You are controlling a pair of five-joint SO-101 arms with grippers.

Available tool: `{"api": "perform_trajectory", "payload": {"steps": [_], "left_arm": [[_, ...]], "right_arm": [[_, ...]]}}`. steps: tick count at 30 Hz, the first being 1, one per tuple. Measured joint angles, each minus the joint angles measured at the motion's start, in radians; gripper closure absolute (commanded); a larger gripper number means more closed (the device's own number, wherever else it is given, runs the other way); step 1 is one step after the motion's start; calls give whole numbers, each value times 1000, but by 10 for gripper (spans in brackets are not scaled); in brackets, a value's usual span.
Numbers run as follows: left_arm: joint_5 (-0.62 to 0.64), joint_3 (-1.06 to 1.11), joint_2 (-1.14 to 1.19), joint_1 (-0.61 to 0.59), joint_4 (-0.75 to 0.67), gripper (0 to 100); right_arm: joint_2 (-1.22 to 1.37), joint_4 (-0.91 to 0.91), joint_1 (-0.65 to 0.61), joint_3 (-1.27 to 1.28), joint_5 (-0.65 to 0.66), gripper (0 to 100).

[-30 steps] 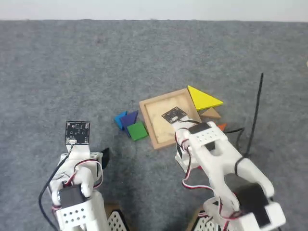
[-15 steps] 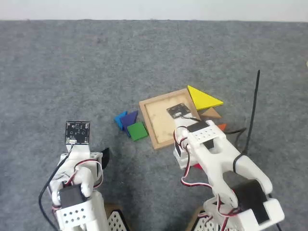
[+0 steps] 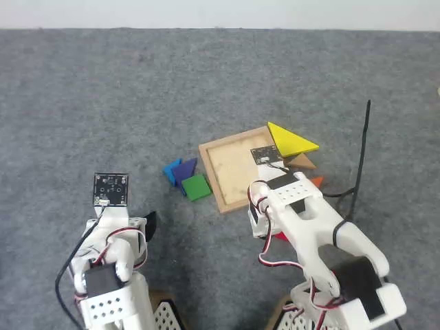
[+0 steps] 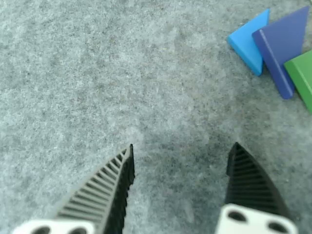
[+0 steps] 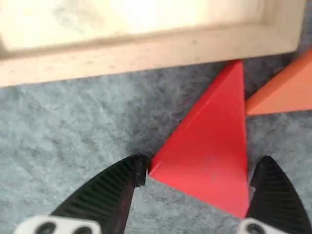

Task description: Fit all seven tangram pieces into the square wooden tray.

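The square wooden tray [image 3: 227,148] lies mid-table with nothing in it, and its near rim [image 5: 146,48] shows in the right wrist view. My right gripper [image 5: 202,168] is open and straddles a red triangle [image 5: 209,156] lying on the carpet just outside that rim. One finger [image 5: 122,183] is at the triangle's corner. An orange piece [image 5: 282,92] sits beside the red one. A yellow triangle [image 3: 292,141] lies just outside the tray's far right corner, with a tan piece [image 3: 301,162] near it. Blue [image 4: 248,41], purple [image 4: 280,44] and green [image 4: 302,78] pieces lie ahead of my open left gripper [image 4: 180,156].
Grey carpet covers the table. My right arm [image 3: 302,213] hangs over the tray's near right corner and hides most of the red triangle [image 3: 280,237] from above. A black cable [image 3: 361,158] rises at the right. My left arm [image 3: 110,261] is at the near left.
My right arm's wrist has shifted to the right and a little farther away along the tray's near right side. The left arm and the pieces have not moved.
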Motion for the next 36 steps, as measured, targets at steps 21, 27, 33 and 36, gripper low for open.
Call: {"api": "perform_trajectory", "payload": {"steps": [21, 27, 33, 36], "left_arm": [[0, 0, 0, 0, 0, 702], [0, 0, 0, 0, 0, 702], [0, 0, 0, 0, 0, 702], [0, 0, 0, 0, 0, 702]], "right_arm": [[-2, 0, 11, 2, 0, 788], [-2, 0, 11, 2, 0, 789], [-57, -5, 11, 3, 0, 789], [-120, -23, 11, 2, 0, 789]]}}
